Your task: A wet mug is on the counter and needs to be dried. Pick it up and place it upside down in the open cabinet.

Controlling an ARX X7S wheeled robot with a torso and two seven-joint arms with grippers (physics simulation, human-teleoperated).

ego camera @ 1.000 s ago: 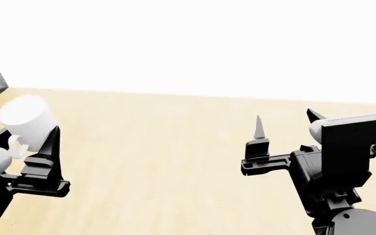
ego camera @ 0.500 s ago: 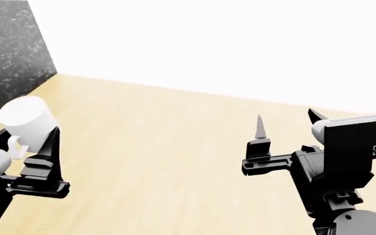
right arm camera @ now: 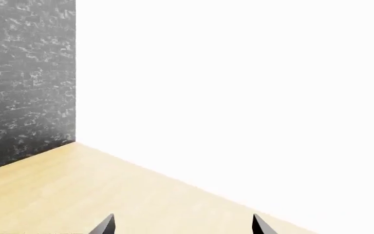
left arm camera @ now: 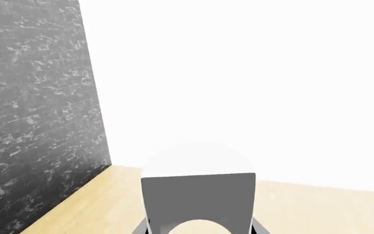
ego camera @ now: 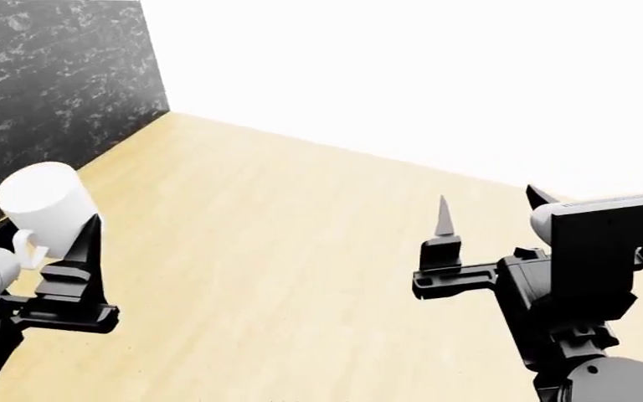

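Gripping the mug (ego camera: 43, 208) in left gripper (ego camera: 48, 243) | mug contents unseen | right gripper (ego camera: 489, 213) spread, empty

Sharp renders, blown-out white bg

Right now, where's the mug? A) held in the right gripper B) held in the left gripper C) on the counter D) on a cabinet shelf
B: in the head view the white mug sits between the fingers of the left gripper, raised over the wooden floor, while the right gripper is open and empty.
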